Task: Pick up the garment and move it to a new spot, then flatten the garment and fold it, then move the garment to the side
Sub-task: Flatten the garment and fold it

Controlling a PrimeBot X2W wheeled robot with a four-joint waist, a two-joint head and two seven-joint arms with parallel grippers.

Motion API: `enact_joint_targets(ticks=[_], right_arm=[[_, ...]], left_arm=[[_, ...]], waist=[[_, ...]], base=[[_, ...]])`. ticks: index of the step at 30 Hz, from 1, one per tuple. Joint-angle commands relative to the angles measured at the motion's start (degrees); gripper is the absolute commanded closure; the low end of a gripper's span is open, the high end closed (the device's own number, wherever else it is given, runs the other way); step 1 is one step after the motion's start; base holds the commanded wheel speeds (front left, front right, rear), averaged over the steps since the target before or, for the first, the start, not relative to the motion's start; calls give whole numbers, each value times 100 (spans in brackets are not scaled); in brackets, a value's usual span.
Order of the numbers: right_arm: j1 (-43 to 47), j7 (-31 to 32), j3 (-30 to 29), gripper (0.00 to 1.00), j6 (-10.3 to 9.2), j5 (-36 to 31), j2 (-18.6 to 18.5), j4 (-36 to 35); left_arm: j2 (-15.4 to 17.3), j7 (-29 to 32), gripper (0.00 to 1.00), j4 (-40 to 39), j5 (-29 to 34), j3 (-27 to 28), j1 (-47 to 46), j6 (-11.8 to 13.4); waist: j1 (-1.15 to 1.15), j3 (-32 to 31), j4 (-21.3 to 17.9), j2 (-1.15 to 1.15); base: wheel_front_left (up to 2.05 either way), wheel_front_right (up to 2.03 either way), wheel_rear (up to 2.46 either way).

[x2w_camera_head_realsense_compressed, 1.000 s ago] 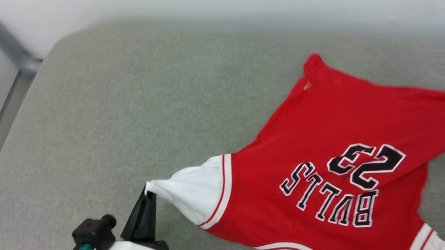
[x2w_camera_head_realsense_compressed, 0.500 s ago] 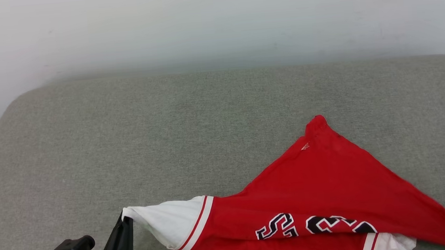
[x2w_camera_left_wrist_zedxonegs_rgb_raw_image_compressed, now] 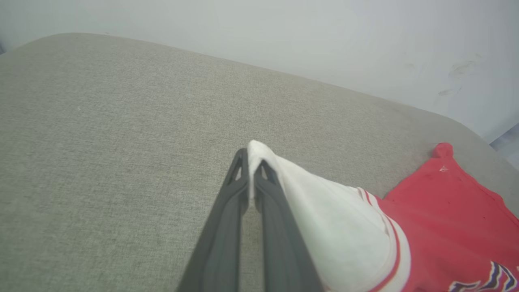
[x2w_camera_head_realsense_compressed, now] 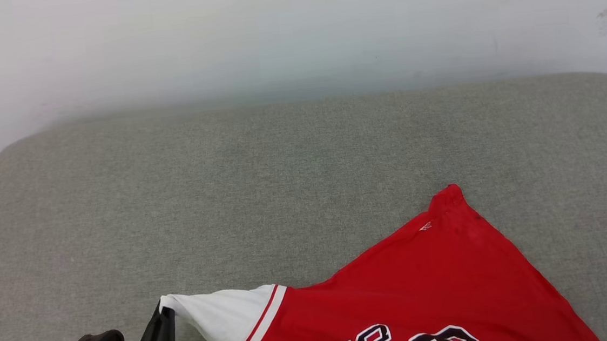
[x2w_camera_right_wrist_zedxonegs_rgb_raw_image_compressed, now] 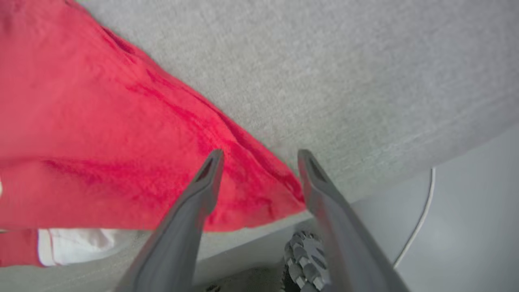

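The garment [x2w_camera_head_realsense_compressed: 442, 284], a red jersey with a white sleeve and black lettering, lies on the grey cushion at the lower right of the head view, partly cut off by the bottom edge. My left gripper [x2w_camera_head_realsense_compressed: 166, 311] is shut on the tip of the white sleeve [x2w_camera_left_wrist_zedxonegs_rgb_raw_image_compressed: 340, 227] and holds it stretched toward the left, as the left wrist view shows at the left gripper [x2w_camera_left_wrist_zedxonegs_rgb_raw_image_compressed: 251, 160]. My right gripper [x2w_camera_right_wrist_zedxonegs_rgb_raw_image_compressed: 260, 156] stands open over a red corner of the garment [x2w_camera_right_wrist_zedxonegs_rgb_raw_image_compressed: 101, 121]. That corner lies between and under its fingers, unclamped.
The grey-green cushion [x2w_camera_head_realsense_compressed: 283, 183] runs wide to the left and back, up to a white wall [x2w_camera_head_realsense_compressed: 292, 30]. Its front right edge [x2w_camera_right_wrist_zedxonegs_rgb_raw_image_compressed: 405, 162] drops to a grey floor, where a ribbed wheel [x2w_camera_right_wrist_zedxonegs_rgb_raw_image_compressed: 304, 259] and a white cable [x2w_camera_right_wrist_zedxonegs_rgb_raw_image_compressed: 417, 219] show.
The head camera has swung, so the whole picture shifted. My right gripper has opened and let the red corner go. My left gripper keeps its hold on the sleeve tip.
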Motion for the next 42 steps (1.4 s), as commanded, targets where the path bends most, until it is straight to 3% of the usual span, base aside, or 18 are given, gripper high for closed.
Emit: enact_joint_targets(ticks=[1,9,14,19,25,30,35,42], right_arm=[[-192,-285,-14,0,-4,1,19,-45],[-1045,-2509,634,0,-4,158,-353,302],[-1824,-3058,1355,0,-4,373,-864,880],[-2729,-2462,2407,0,-4,730,-1589,1382],[-3745,-947,3383,0,-4,1285,-2176,1740],[-4338,-78,3978,0,-4,1282,-2422,1992],[-4569,224,4379,0,-4,1399,-2429,2253],[-4380,1106,5099,0,5,1908,-2356,2946]], left_arm=[[0,10,100,-21,6,7,-44,25],[-32,-42,100,-76,45,-86,-304,-45],[-93,-118,100,-60,75,-166,-589,-125],[-153,-195,100,-45,122,-251,-923,-220],[-238,-291,100,46,192,-361,-1242,-341],[-325,-376,100,134,220,-428,-1475,-435],[-398,-428,100,217,247,-461,-1603,-513],[-483,-493,100,425,240,-463,-1700,-598]], waist=[[1,23,-3,0],[1,279,93,0],[1,533,265,0],[1,829,466,0],[1,1100,691,0],[1,1371,851,0],[1,1562,927,0],[1,1667,964,0]], base=[[0,0,0],[0,0,0],[0,0,0],[0,0,0],[0,0,0],[0,0,0],[0,0,0],[0,0,0]])
